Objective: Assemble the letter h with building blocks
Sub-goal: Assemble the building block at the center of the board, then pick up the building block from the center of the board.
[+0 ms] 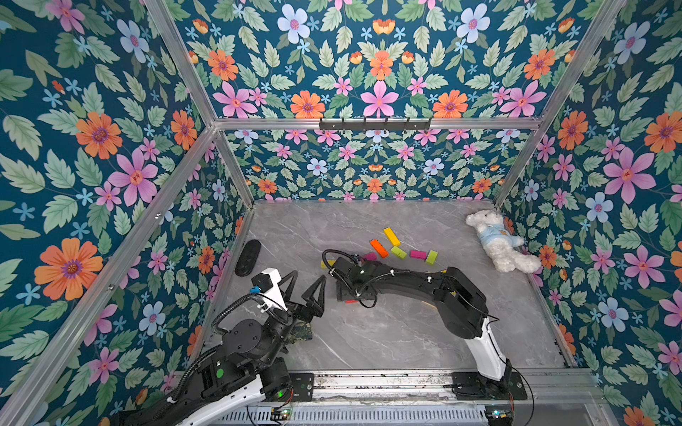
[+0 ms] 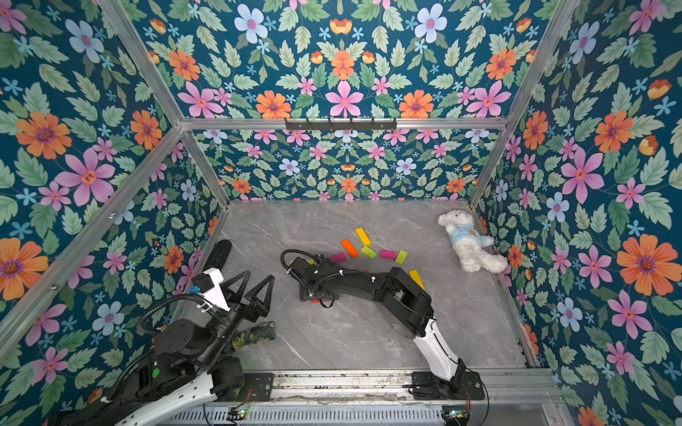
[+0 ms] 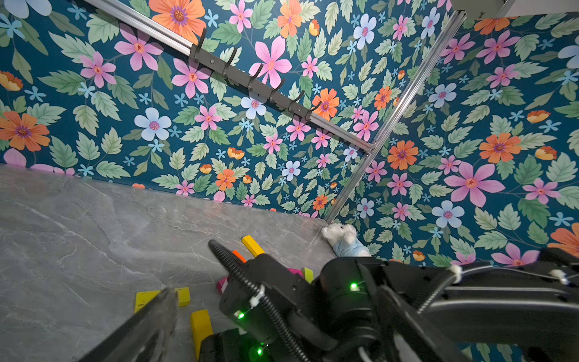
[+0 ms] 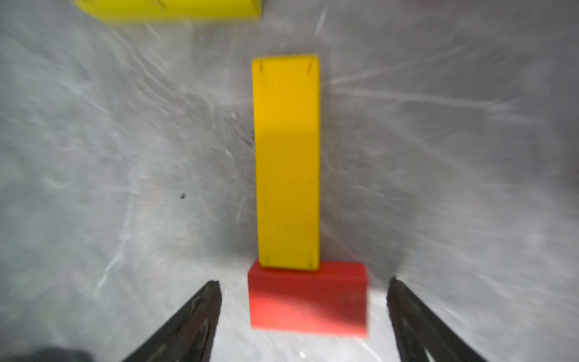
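over the counter [image 4: 94, 156], your right gripper [image 4: 304, 282] stood open around the red block [image 4: 308, 301], clear of it; your left gripper [image 1: 309, 274] gaped empty.

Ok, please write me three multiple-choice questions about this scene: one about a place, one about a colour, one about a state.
1. Where does the toy bear lie?
A. near the far right corner of the table
B. on top of the blocks
C. between the two arms

2. In the right wrist view, which colour is the short block at the right end effector?
A. blue
B. lime
C. red

3. In what state is the left end effector?
A. shut on a yellow block
B. open and empty
C. shut on the bear

Answers:
1 A: both top views show it there, at the table's far right.
2 C: the short block is plainly red and lies between the open jaws, at the end of a long yellow block.
3 B: its jaws stand wide apart with nothing between them.
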